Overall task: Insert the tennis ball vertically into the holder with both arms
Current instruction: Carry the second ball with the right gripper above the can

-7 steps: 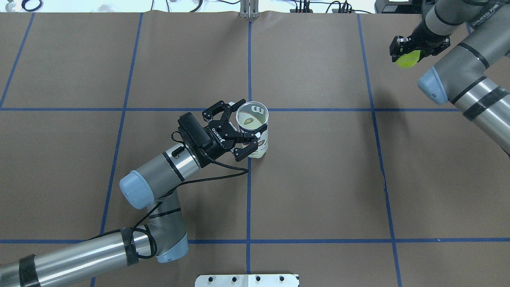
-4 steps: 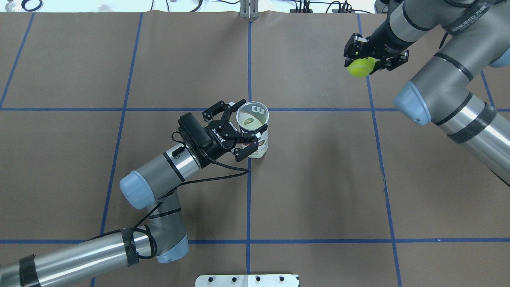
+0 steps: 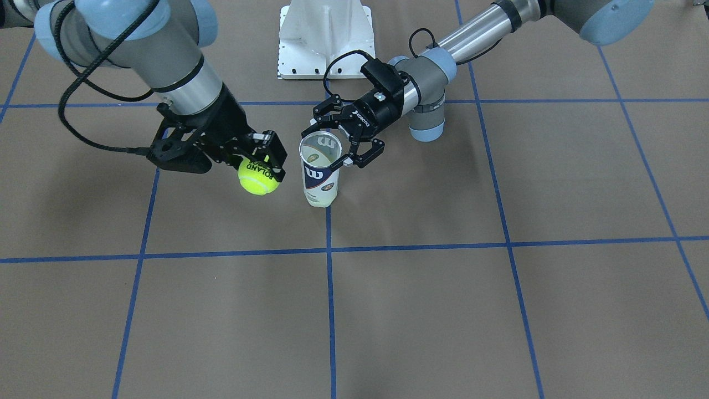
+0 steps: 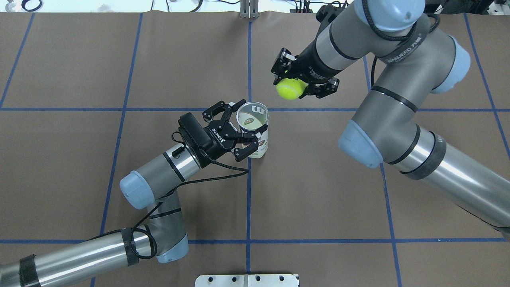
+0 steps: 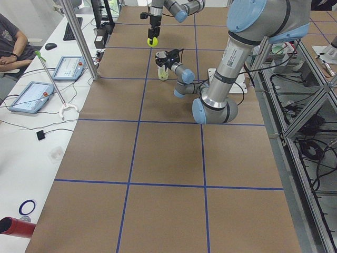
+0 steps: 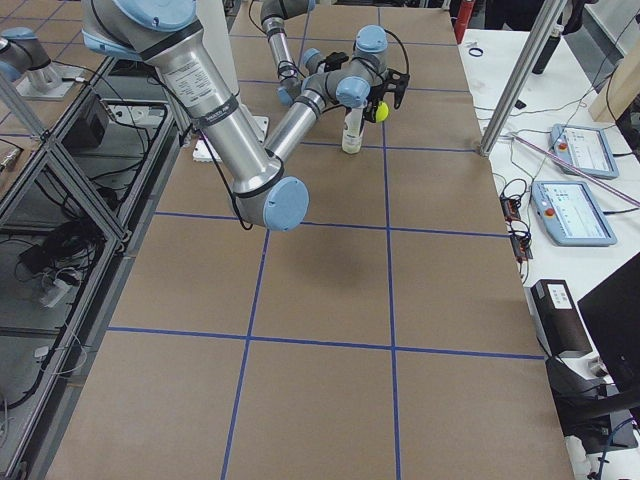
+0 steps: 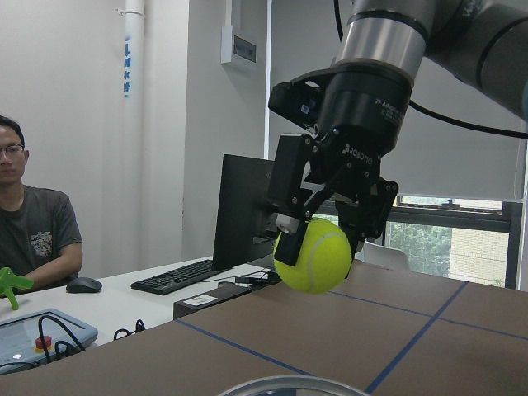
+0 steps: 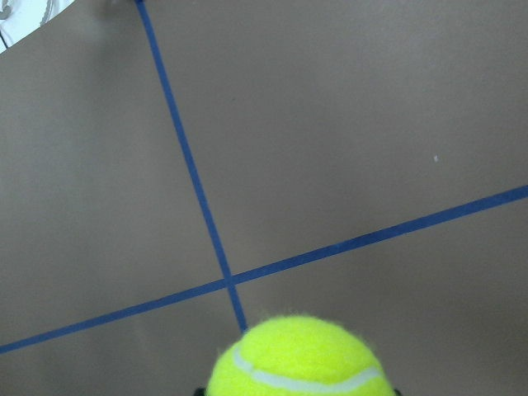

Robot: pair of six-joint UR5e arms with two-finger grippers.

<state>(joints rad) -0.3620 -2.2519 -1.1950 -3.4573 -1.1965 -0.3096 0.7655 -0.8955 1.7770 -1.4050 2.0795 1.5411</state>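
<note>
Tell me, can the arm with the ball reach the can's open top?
Probably yes. The right gripper holds the tennis ball just beside the holder, whose mouth looks uncovered; the left gripper grips only its side.

The clear, navy-labelled holder (image 4: 254,131) stands upright and open-topped; the yellow tennis ball (image 4: 290,88) hangs just beside, above the table.

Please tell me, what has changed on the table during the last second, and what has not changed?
The right gripper, shut on the tennis ball, has travelled from the far right corner of the table toward the middle and is now close to the open can, though not yet above it. The left gripper still holds the can upright at the same spot.
</note>
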